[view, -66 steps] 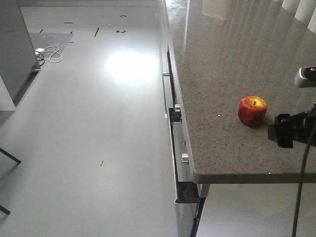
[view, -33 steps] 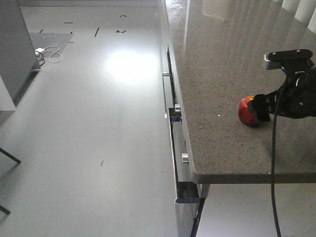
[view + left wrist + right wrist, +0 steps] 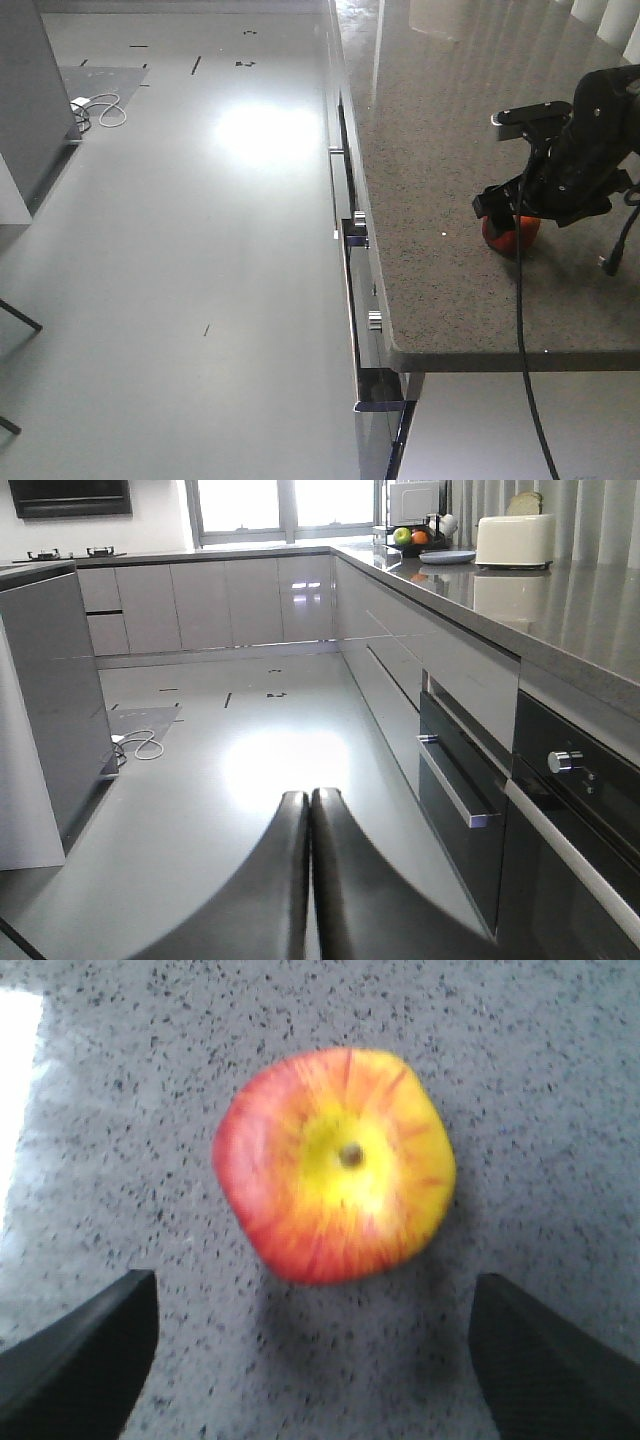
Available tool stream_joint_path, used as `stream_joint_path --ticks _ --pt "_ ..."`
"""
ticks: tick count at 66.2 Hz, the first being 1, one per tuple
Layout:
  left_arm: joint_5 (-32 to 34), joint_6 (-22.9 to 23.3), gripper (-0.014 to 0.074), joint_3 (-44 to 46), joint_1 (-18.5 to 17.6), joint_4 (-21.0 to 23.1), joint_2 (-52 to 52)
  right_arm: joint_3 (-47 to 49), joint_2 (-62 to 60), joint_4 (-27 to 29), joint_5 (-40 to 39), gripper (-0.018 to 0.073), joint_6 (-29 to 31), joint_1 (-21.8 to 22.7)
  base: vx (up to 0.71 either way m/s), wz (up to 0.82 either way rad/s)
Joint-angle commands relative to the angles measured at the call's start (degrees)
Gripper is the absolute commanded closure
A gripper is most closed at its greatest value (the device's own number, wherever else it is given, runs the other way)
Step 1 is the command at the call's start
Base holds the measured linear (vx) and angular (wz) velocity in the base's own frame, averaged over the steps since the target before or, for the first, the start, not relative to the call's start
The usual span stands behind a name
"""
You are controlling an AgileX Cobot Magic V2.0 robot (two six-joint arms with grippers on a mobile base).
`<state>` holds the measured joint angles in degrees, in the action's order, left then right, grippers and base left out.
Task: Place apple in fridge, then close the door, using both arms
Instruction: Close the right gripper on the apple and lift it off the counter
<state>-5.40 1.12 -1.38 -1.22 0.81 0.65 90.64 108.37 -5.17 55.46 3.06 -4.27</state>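
The right claw (image 3: 310, 1295) has swung in above the apple (image 3: 335, 1165), fingers spread wide and clear of it; the apple sits on the desk (image 3: 430, 150); left claw (image 3: 308, 805) pressed together

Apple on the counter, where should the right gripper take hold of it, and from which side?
Grip the apple across its round sides, coming straight down from above. It sits stem-up on the countertop, and the open right gripper looks down on it, fingers spread wider than the fruit.
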Motion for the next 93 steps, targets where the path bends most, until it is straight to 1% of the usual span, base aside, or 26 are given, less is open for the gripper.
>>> stream_joint_path --ticks 1,16,30,42,48,55,60,72,78,80,84,88,91,93 --pt "4.4 0.6 0.0603 1.0 -0.5 0.1 0.8 4.7 -0.2 -1.9 -0.2 -0.0042 1.5 0.3 0.0 0.0" --pt "4.4 0.6 0.0603 1.0 -0.5 0.1 0.8 11.0 5.5 -4.5 1.1 -0.0042 3.1 0.3 0.0 0.0" --pt "4.4 0.6 0.0603 1.0 -0.5 0.1 0.8 15.2 9.4 -4.1 1.5 -0.0038 4.9 0.3 0.0 0.0" --pt "4.4 0.6 0.0603 1.0 -0.5 0.1 0.8 15.4 10.1 -3.0 1.1 -0.001 5.9 0.3 0.0 0.0" --pt "4.4 0.6 0.0603 1.0 -0.5 0.1 0.8 15.4 10.1 -1.6 1.0 0.0026 6.2 0.3 0.0 0.0" --pt "4.4 0.6 0.0603 1.0 -0.5 0.1 0.8 15.4 10.1 -0.5 1.0 0.0091 6.2 0.3 0.0 0.0" --pt "4.4 0.6 0.0603 1.0 -0.5 0.1 0.8 15.4 10.0 -0.6 0.8 0.0141 6.1 0.3 0.0 0.0" --pt "4.4 0.6 0.0603 1.0 -0.5 0.1 0.8 15.4 8.3 -0.7 1.3 0.023 5.9 0.3 0.0 0.0" --pt "4.4 0.6 0.0603 1.0 -0.5 0.1 0.8 15.4 6.7 -0.4 4.1 0.0267 5.3 0.3 0.0 0.0" --pt "4.4 0.6 0.0603 1.0 -0.5 0.1 0.8 15.4 5.9 -0.2 6.1 0.0279 5.1 0.3 0.0 0.0" --pt "4.4 0.6 0.0603 1.0 -0.5 0.1 0.8 15.2 4.2 1.5 8.4 0.03 3.7 0.3 0.0 0.0" --pt "4.4 0.6 0.0603 1.0 -0.5 0.1 0.8 14.2 1.6 5.9 9.2 0.0323 2.2 0.3 0.0 0.0" --pt "4.4 0.6 0.0603 1.0 -0.5 0.1 0.8 12.5 -0.6 10.2 8.5 0.0335 2.5 0.2 0.0 0.0" --pt "4.4 0.6 0.0603 1.0 -0.5 0.1 0.8 11.1 -2.2 12.2 7.8 0.0342 3.1 0.2 0.0 0.0"
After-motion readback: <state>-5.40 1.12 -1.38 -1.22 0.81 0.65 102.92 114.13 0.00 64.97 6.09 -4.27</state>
